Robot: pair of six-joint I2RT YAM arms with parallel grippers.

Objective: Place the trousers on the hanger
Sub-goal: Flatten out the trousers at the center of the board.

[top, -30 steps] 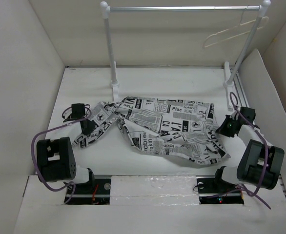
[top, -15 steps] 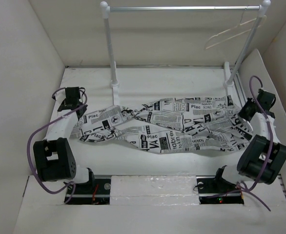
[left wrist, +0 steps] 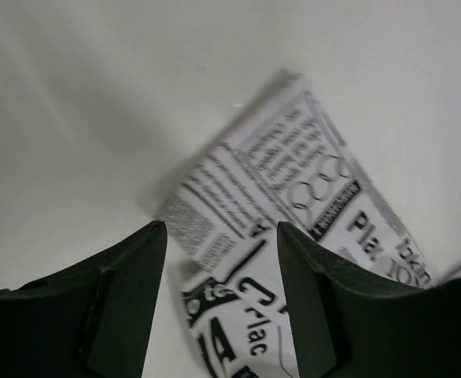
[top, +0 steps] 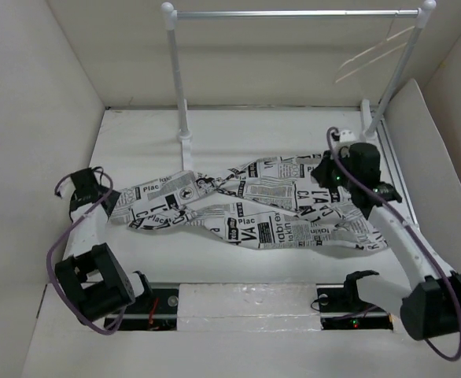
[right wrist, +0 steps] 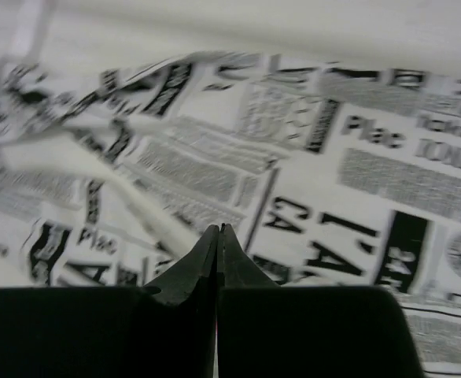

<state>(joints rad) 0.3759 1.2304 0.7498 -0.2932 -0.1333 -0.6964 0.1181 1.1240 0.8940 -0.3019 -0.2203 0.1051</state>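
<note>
1. The trousers (top: 246, 209) lie crumpled lengthwise across the white surface (top: 254, 130). They are white fabric covered in black newsprint text and blocks.
2. The hanger (top: 370, 55) hangs tilted at the right end of the rail (top: 293, 13), well apart from them.
3. The left tool (left wrist: 223, 236) is spread near the left trouser end, pinching nothing.
4. The right tool (right wrist: 219, 230) is pressed together over the fabric's right part.

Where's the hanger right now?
Seen from above, the hanger hangs at the far right end of the rail, beside its right post, behind the trousers spread on the table.
</note>
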